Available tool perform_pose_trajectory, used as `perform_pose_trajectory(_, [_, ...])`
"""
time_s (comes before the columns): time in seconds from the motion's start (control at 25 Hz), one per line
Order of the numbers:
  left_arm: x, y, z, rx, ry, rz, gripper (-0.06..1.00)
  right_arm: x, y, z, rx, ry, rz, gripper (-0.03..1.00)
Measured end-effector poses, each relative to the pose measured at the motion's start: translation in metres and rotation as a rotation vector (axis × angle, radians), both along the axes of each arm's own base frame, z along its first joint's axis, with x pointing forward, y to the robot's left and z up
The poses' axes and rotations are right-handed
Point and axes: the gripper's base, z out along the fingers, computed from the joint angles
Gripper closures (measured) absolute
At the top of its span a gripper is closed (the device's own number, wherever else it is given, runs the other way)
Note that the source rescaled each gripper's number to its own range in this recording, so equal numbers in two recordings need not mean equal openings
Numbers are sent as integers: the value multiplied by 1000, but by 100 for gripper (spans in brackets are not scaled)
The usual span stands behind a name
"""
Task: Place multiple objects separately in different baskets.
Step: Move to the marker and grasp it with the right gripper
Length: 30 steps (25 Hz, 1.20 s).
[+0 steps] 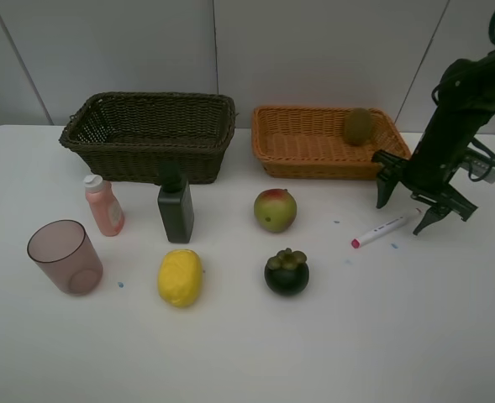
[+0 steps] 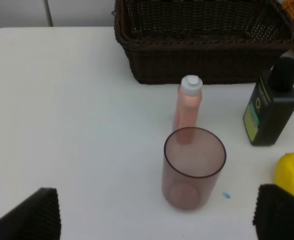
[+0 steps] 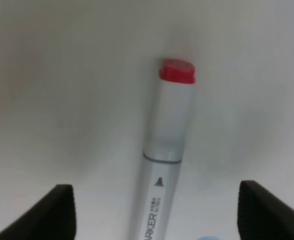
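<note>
As my right end effector (image 1: 402,214) straddles the white marker (image 1: 380,231), jaws apart, I judge pickup underway; next, I close centred.

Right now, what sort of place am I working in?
Probably a lab test bench, not a home: a plain white table, grey wall panels behind it, and unrelated things, lemon, cup, marker, laid out apart before a dark basket and an orange basket.

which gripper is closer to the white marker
Right. The right gripper hangs over one end of the white marker, its fingers on either side and not touching it. The left gripper is far off on the other side, near the tinted cup.
</note>
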Motion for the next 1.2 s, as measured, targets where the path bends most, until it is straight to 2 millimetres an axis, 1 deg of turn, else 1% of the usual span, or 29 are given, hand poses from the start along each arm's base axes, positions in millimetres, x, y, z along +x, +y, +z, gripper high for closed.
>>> perform_pose_trajectory(0.12, [0, 0, 0, 0, 0, 0, -6, 0, 0, 0, 0, 0, 0, 44])
perform_pose_trajectory(0.24, [0, 0, 0, 0, 0, 0, -6, 0, 0, 0, 0, 2, 0, 48])
perform_pose_trajectory(0.64, [0, 0, 0, 0, 0, 0, -6, 1, 0, 0, 0, -7, 1, 48])
perform_pose_trajectory(1.2, [0, 0, 0, 0, 0, 0, -6, 1, 1, -13, 7, 25, -8, 49])
